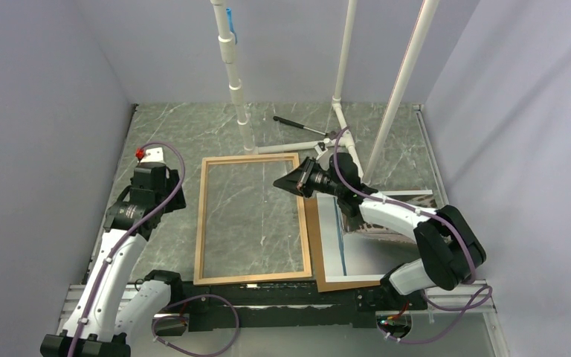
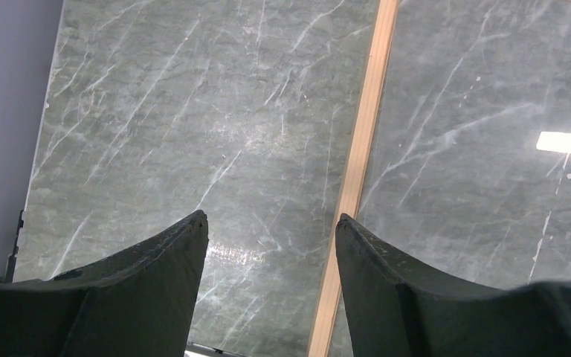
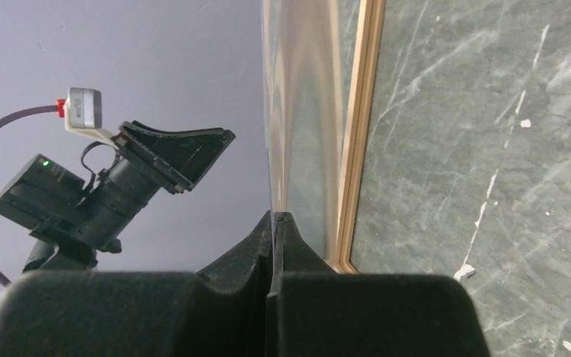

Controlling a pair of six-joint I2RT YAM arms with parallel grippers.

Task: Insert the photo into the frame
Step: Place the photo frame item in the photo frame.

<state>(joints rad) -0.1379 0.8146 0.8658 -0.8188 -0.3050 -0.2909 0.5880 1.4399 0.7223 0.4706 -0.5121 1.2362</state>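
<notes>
Centrally on the table [image 1: 178,134], the frame [image 1: 201,223] is lying flat; the photo [image 1: 360,260] is resting by the near right corner. The right pincer [image 3: 275,216] is pinching seemingly a clear sheet [image 3: 297,111]; the left pincer [image 2: 271,217] is hovering wide.

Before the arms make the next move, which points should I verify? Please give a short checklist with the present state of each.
1. Left gripper free: ok, open and empty above the table, beside the frame.
2. Right gripper free for the photo: not ok, shut on a thin glossy sheet next to the frame.
3. What that sheet is: cannot tell.
4. Photo exposed: ok, it lies image up on the brown backing board, partly under the right arm.
</notes>
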